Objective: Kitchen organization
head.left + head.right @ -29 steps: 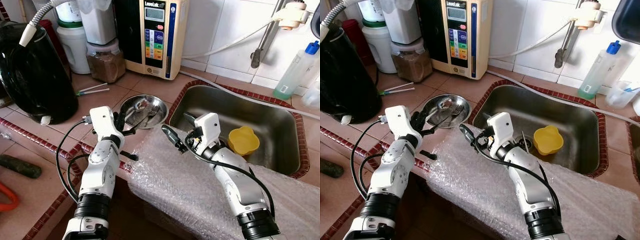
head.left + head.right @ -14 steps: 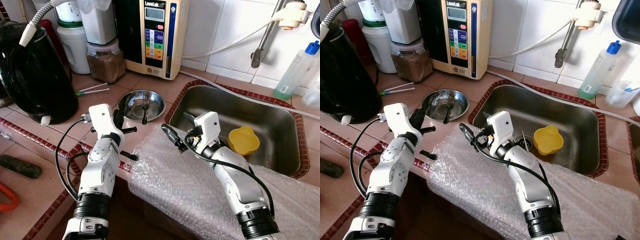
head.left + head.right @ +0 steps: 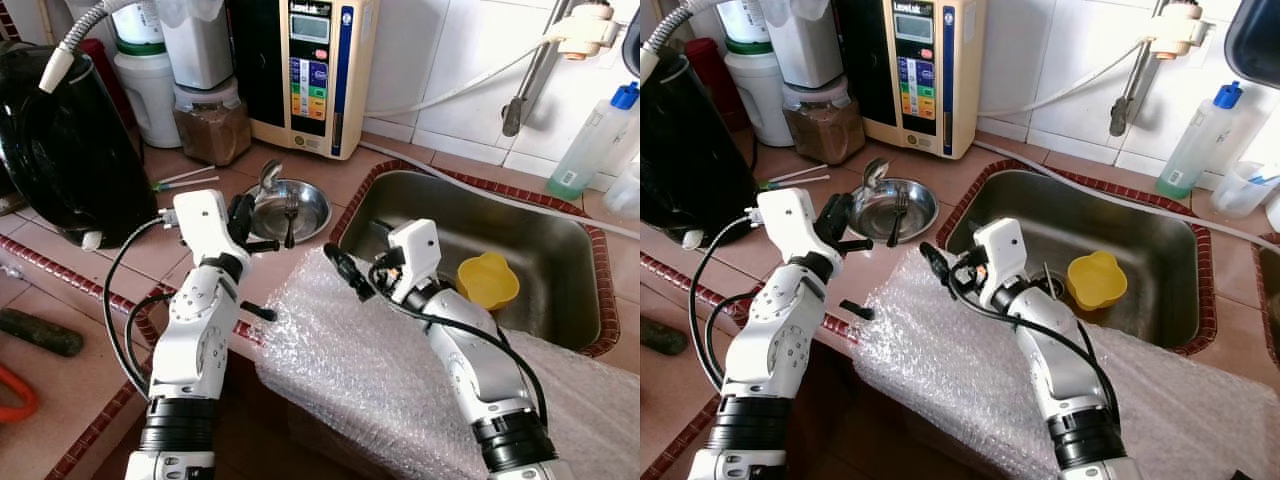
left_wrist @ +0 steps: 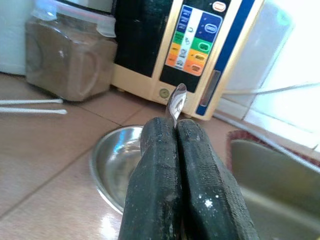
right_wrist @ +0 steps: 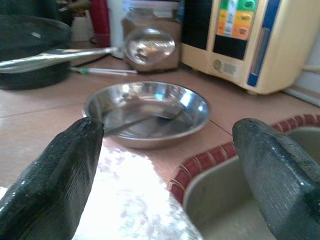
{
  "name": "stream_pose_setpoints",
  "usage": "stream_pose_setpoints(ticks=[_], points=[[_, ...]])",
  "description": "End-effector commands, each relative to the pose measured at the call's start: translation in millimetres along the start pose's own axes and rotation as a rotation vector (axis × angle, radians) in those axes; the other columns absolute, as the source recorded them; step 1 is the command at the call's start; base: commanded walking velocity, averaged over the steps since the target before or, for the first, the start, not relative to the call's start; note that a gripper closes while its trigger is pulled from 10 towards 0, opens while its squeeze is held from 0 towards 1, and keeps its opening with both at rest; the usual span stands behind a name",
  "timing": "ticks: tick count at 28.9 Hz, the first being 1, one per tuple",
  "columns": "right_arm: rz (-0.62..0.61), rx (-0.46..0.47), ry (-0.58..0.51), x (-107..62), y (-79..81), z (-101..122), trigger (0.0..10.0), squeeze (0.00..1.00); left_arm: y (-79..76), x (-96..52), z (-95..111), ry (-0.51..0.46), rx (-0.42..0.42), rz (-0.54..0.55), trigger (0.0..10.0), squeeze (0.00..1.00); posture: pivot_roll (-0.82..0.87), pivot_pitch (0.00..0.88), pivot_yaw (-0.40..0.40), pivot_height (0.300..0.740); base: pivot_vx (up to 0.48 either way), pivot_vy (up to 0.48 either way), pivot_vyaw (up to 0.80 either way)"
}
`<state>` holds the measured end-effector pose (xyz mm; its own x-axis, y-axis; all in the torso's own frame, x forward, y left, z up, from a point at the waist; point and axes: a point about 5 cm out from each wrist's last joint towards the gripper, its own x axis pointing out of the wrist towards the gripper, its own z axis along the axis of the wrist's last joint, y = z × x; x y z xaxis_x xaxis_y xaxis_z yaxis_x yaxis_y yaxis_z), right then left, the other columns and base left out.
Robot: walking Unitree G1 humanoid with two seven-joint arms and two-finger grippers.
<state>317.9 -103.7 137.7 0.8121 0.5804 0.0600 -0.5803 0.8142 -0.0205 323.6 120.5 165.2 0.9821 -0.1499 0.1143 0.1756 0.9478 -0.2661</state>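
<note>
My left gripper [image 3: 248, 208] is shut on a steel spoon [image 3: 269, 173] and holds it above the near rim of a steel bowl [image 3: 311, 200] on the tiled counter. The spoon's bowl points up and away. In the left wrist view the fingers [image 4: 160, 150] press together with the spoon [image 4: 176, 101] sticking out between them. A fork [image 3: 290, 218] lies in the steel bowl. My right gripper [image 3: 357, 254] is open with nothing in it, over the bubble wrap [image 3: 370, 370] at the sink's left edge, aimed at the bowl [image 5: 117, 102].
A yellow cup [image 3: 487, 280] sits in the steel sink [image 3: 545, 240]. Behind the bowl stand a water unit [image 3: 310, 70] and a jar of brown powder [image 3: 212, 125]. A black kettle [image 3: 65, 150] is at the left, a clear bottle [image 3: 590, 140] at the right. Two thin sticks [image 3: 185, 180] lie on the counter.
My left gripper has lifted the spoon out of the steel bowl and raised it. The fork stays in the bowl. The right gripper has barely moved.
</note>
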Motion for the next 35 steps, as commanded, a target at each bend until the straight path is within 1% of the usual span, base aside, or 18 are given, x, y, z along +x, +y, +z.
stream_pose_setpoints(ticks=[1, 3, 4, 9, 10, 11, 12, 13, 15, 18, 19, 20, 21, 22, 28, 33, 34, 35], points=[[-0.026, 0.007, -0.014, 1.6, -5.2, 4, 10.0, 0.00, -7.3, -1.6, 7, -0.040, -0.015, -0.052, 0.0, 0.00, 0.00, 0.000, -0.009, 0.740, 0.000, 0.000, 0.00], [-0.053, 0.029, -0.023, 2.0, -9.5, 6, 10.0, 0.00, -16.0, -3.0, 11, -0.070, -0.045, -0.124, 0.0, 0.00, 0.00, 0.000, -0.013, 0.740, 0.000, 0.000, 0.00], [-0.073, 0.047, -0.029, 2.2, -12.7, 7, 10.0, 0.00, -21.7, -4.1, 13, -0.087, -0.075, -0.172, 0.0, 0.00, 0.00, 0.000, -0.013, 0.740, 0.000, 0.000, 0.00], [-0.139, 0.114, -0.058, 4.2, -22.5, 12, 10.0, 0.00, -35.9, -6.5, 16, -0.102, -0.140, -0.298, 0.0, 0.00, 0.00, 0.000, -0.014, 0.740, 0.000, 0.000, 0.00], [-0.192, 0.174, -0.082, 5.1, -29.6, 15, 10.0, 0.00, -42.3, -7.7, 16, -0.109, -0.162, -0.352, 0.0, 0.00, 0.00, 0.000, -0.014, 0.740, 0.000, 0.000, 0.00], [-0.192, 0.174, -0.082, 5.1, -29.6, 15, 10.0, 0.00, -42.3, -7.7, 16, -0.109, -0.162, -0.352, 0.0, 0.00, 0.00, 0.000, -0.014, 0.740, 0.000, 0.000, 0.00], [-0.228, 0.221, -0.098, 5.5, -34.6, 18, 10.0, 0.00, -48.0, -9.1, 15, -0.101, -0.172, -0.400, 0.0, 0.00, 0.00, 0.000, -0.012, 0.740, 0.000, 0.000, 0.00], [-0.242, 0.240, -0.105, 5.6, -36.4, 18, 10.0, 0.00, -50.1, -9.9, 14, -0.097, -0.174, -0.420, 0.0, 0.00, 0.00, 0.000, -0.010, 0.740, 0.000, 0.000, 0.00], [-0.293, 0.343, -0.146, 4.8, -45.8, 24, 10.0, 0.00, -54.9, -10.3, 9, -0.077, -0.182, -0.451, 0.0, 0.00, -0.01, 0.000, -0.009, 0.740, 0.000, 0.000, 0.00], [-0.329, 0.433, -0.179, 4.2, -52.6, 28, 10.0, 0.00, -56.3, -9.4, 5, -0.045, -0.211, -0.471, 0.0, 0.00, -0.01, 0.000, -0.009, 0.740, 0.000, 0.000, 0.00], [-0.350, 0.517, -0.215, 4.1, -57.0, 32, 10.0, 0.00, -56.4, -8.5, 3, -0.032, -0.230, -0.489, 0.0, 0.00, -0.01, 0.000, -0.008, 0.740, 0.000, 0.000, 0.00], [-0.350, 0.517, -0.215, 4.1, -57.0, 32, 10.0, 0.00, -56.4, -8.5, 3, -0.032, -0.230, -0.489, 0.0, 0.00, -0.01, 0.000, -0.008, 0.740, 0.000, 0.000, 0.00], [-0.348, 0.554, -0.243, 5.1, -60.2, 39, 10.0, 0.00, -55.5, -7.1, 2, -0.021, -0.252, -0.513, 0.0, 0.00, -0.02, 0.000, -0.006, 0.740, 0.000, 0.000, 0.00], [-0.344, 0.561, -0.252, 5.8, -61.5, 42, 10.0, 0.00, -55.2, -6.2, 1, -0.010, -0.265, -0.527, 0.0, 0.00, -0.02, 0.000, -0.006, 0.740, 0.000, 0.000, 0.00], [-0.291, 0.578, -0.242, 4.1, -60.6, 46, 10.0, 0.00, -56.2, -6.5, -5, 0.019, -0.246, -0.546, 0.0, 0.00, -0.02, 0.000, -0.004, 0.740, 0.000, 0.000, 0.00], [-0.254, 0.618, -0.231, -0.2, -58.9, 44, 10.0, 0.00, -54.9, -6.4, -6, 0.020, -0.243, -0.547, 0.0, 0.00, -0.02, 0.000, -0.002, 0.740, 0.000, 0.000, 0.00], [-0.218, 0.657, -0.229, -1.1, -56.2, 44, 10.0, 0.00, -54.5, -5.9, -6, 0.021, -0.248, -0.548, 0.0, 0.00, -0.02, 0.000, -0.001, 0.740, 0.000, 0.000, 0.00], [-0.187, 0.676, -0.228, -0.9, -52.7, 44, 10.0, 0.00, -54.7, -5.4, -6, 0.022, -0.247, -0.552, 0.0, 0.00, -0.02, 0.000, -0.001, 0.740, 0.000, 0.000, 0.00]])
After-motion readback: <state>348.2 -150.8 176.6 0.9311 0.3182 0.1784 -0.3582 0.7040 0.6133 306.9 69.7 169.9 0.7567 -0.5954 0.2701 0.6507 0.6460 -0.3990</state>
